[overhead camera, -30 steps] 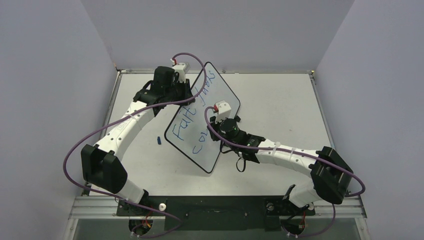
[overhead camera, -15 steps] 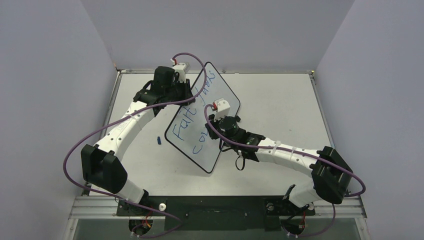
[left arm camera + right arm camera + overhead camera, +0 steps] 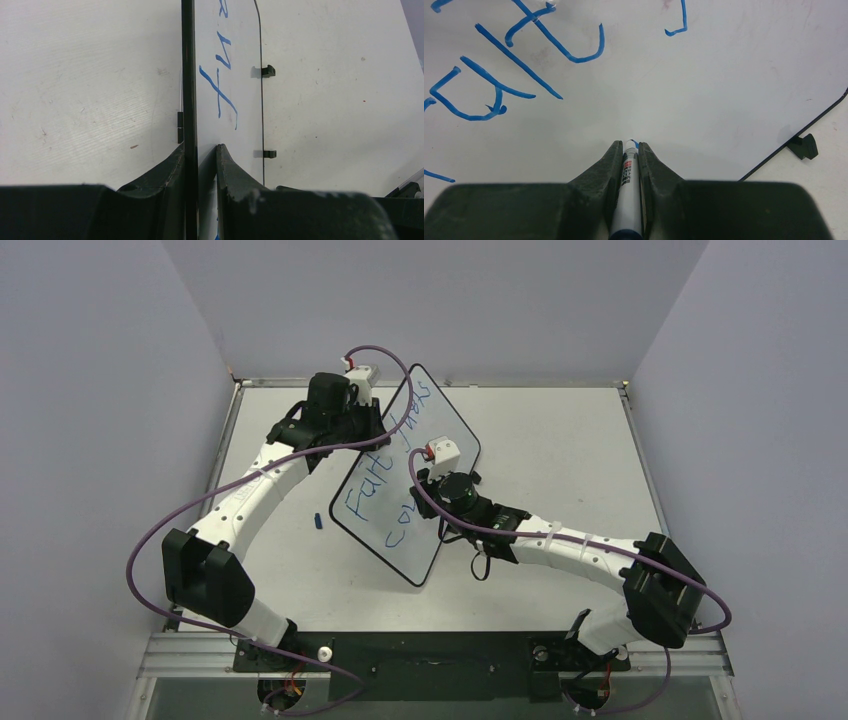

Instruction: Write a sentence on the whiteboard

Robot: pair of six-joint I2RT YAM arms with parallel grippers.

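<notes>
Left jaws clamp the tilted whiteboard (image 3: 405, 558) by its black edge — right jaws pinch a marker (image 3: 628, 200), tip at the board near the blue sentence (image 3: 362, 498).

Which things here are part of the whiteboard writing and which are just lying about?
In use: whiteboard, blue sentence, marker, left gripper clamping the board's edge, right gripper holding the marker.
Lying about: small blue object on the table, left of the board.

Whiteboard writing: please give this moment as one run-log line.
left gripper: shut on black-framed white whiteboard edge | right gripper: shut on white marker | tip at board
</notes>
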